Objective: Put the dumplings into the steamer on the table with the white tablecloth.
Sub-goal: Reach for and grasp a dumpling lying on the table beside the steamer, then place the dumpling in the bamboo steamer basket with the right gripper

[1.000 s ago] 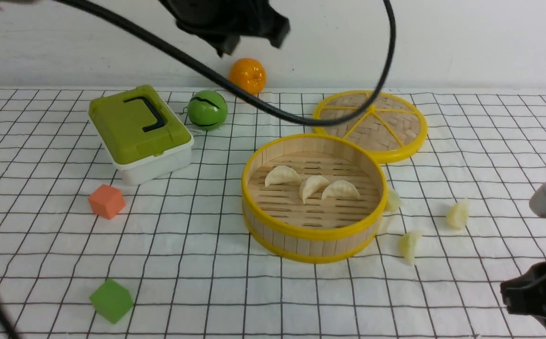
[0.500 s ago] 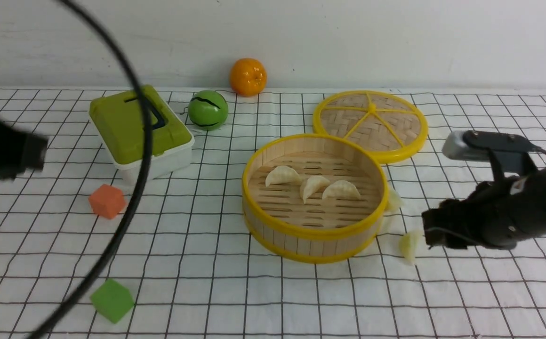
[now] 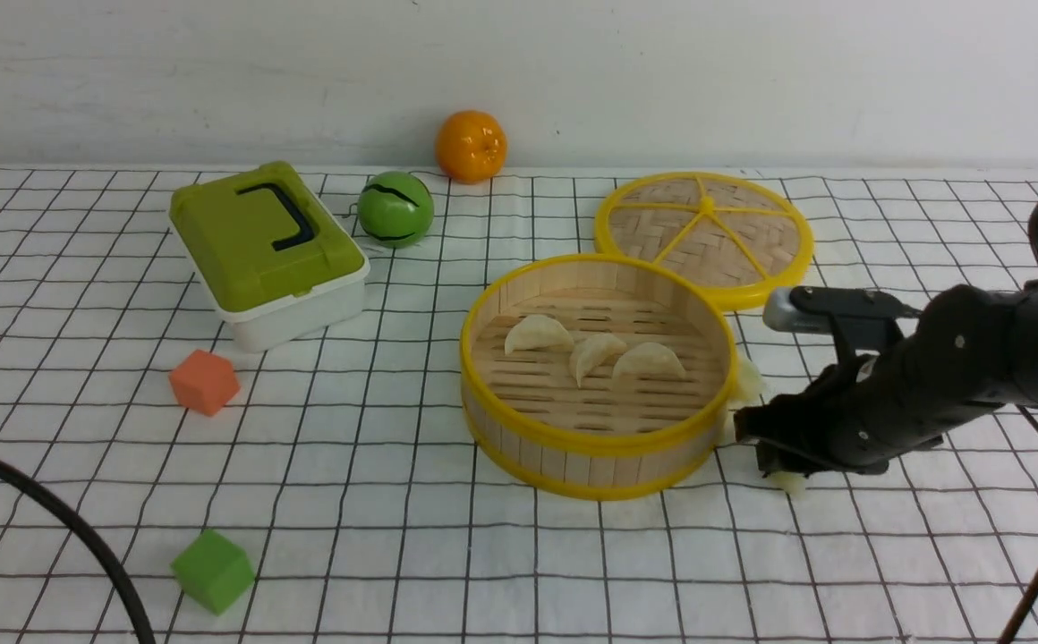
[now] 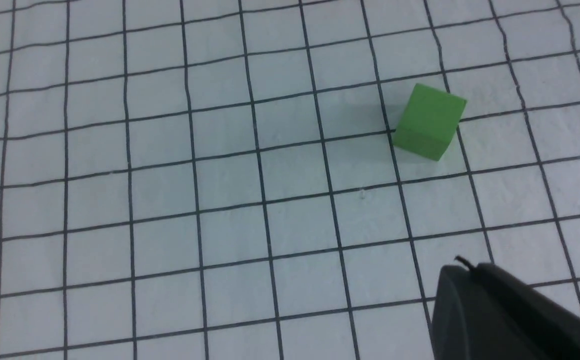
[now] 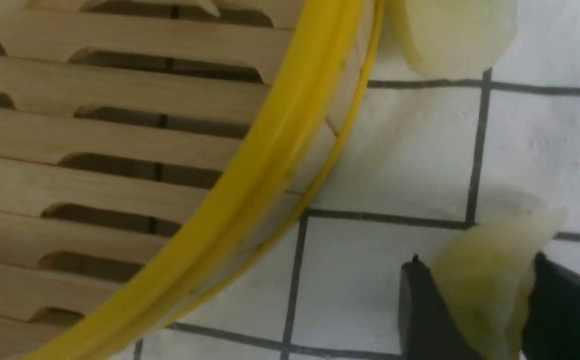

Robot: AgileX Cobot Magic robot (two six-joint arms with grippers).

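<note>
- my right claw (image 5: 477,260) straddles a dumpling (image 5: 487,270) beside the steamer (image 3: 598,447), can't tell if it's clamped tbh
- left claw's (image 4: 462,264) fingers are together

1. The front view looks forward and down from between the two arms, far enough back to take in the surface (image 3: 376,555) and the wall (image 3: 573,80) behind it.
2. The left wrist view looks down at the cloth from fairly near; it shares the green block (image 3: 213,571) with the front view.
3. The right wrist view looks down from very near; it shares the steamer's rim (image 5: 270,140) and two dumplings outside it with the front view.
</note>
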